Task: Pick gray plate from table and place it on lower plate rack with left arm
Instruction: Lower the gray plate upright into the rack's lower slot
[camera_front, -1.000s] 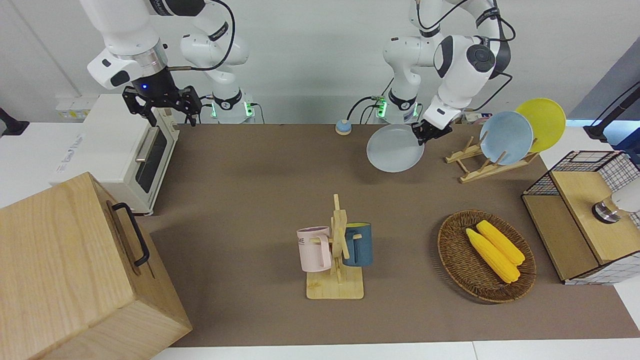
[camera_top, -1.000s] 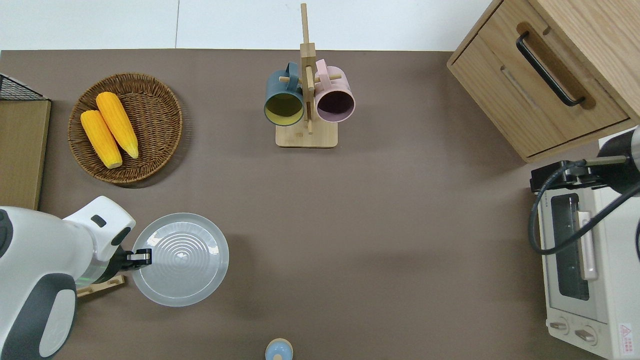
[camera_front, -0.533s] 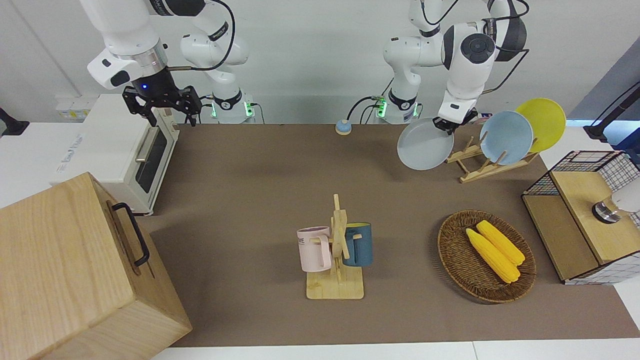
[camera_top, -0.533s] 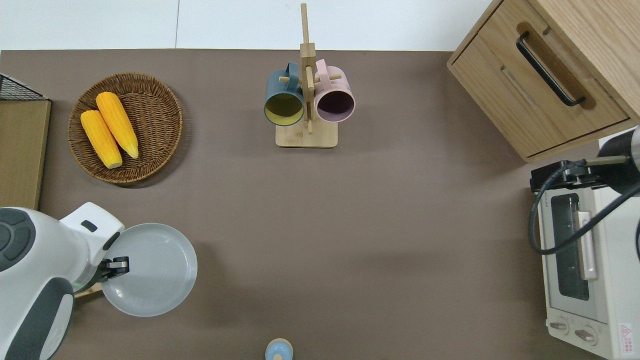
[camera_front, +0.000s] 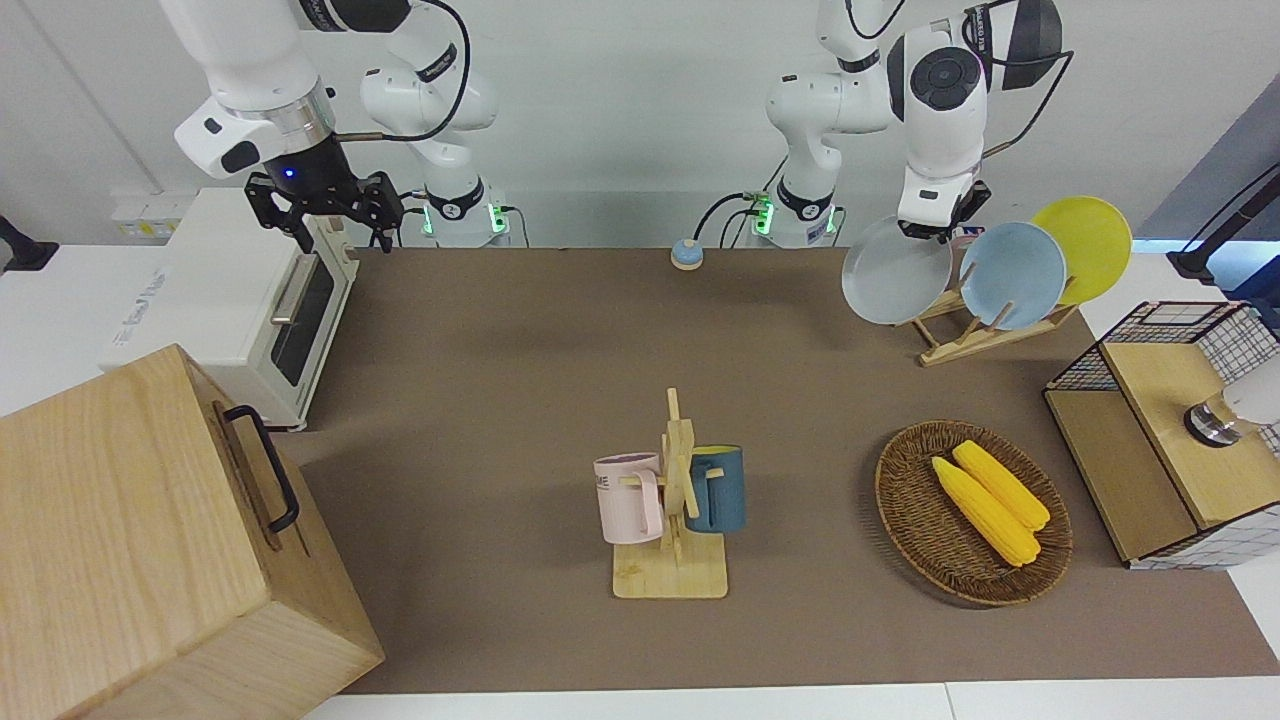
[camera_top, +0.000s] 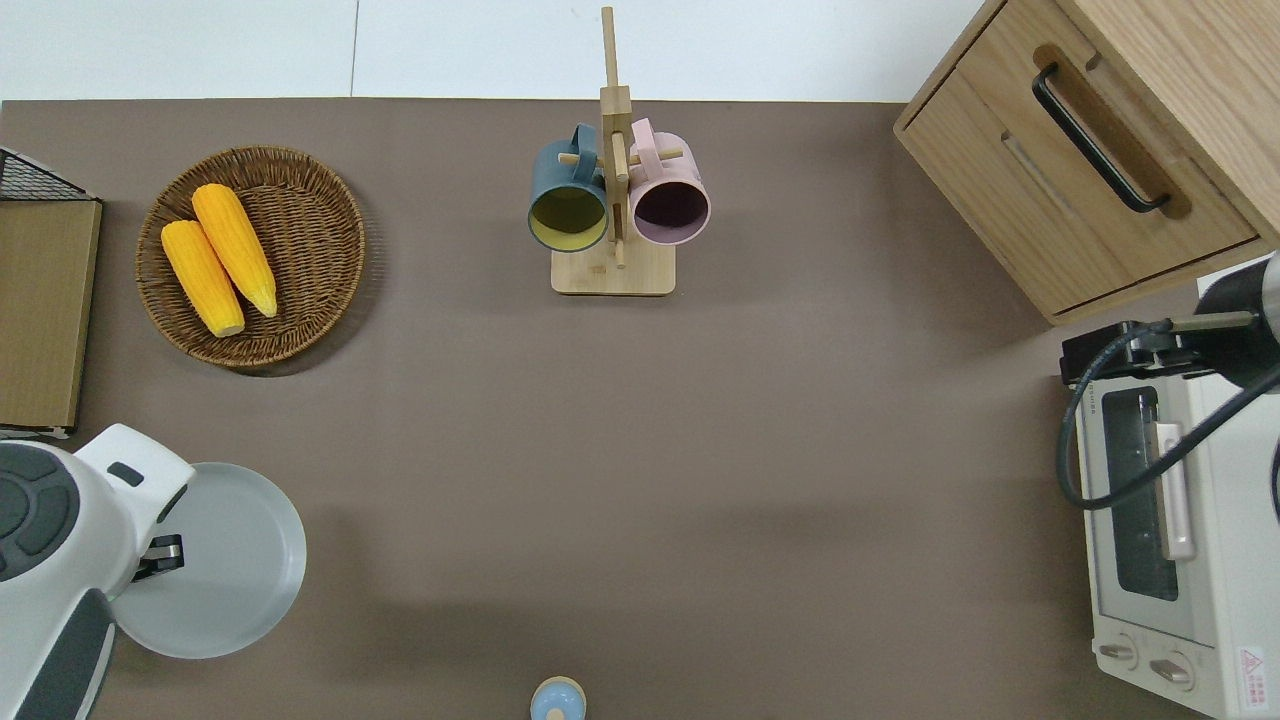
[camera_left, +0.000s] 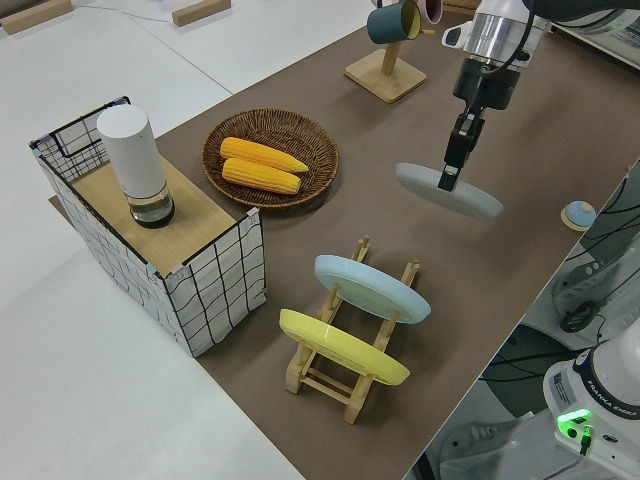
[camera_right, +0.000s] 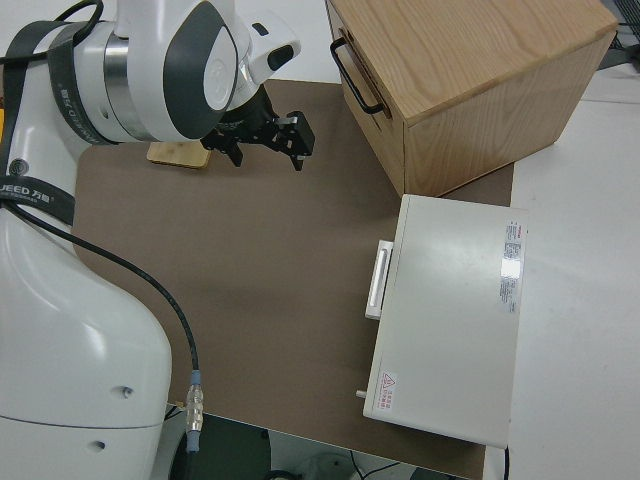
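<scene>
My left gripper (camera_front: 935, 232) is shut on the rim of the gray plate (camera_front: 893, 272) and holds it tilted in the air. In the overhead view the left gripper (camera_top: 165, 556) and the gray plate (camera_top: 220, 560) are over the table (camera_front: 500, 350) at the left arm's end. The lower plate rack (camera_front: 960, 343) stands just beside the held plate, with a light blue plate (camera_front: 1012, 275) and a yellow plate (camera_front: 1085, 245) in it. In the left side view the gray plate (camera_left: 450, 192) hangs apart from the rack (camera_left: 325, 380). The overhead view hides the rack under the arm. My right gripper (camera_front: 343, 240) is parked and open.
A wooden mug stand (camera_front: 678, 520) with a pink and a blue mug stands mid-table. A wicker basket (camera_front: 905, 500) holds two corn cobs. A wire-framed box (camera_front: 1150, 440) stands at the left arm's end. A wooden cabinet (camera_front: 150, 540) and a toaster oven (camera_front: 240, 300) stand at the right arm's end.
My left gripper has carried the gray plate toward the rack at the left arm's end of the table and tipped it more upright. The right arm has not moved.
</scene>
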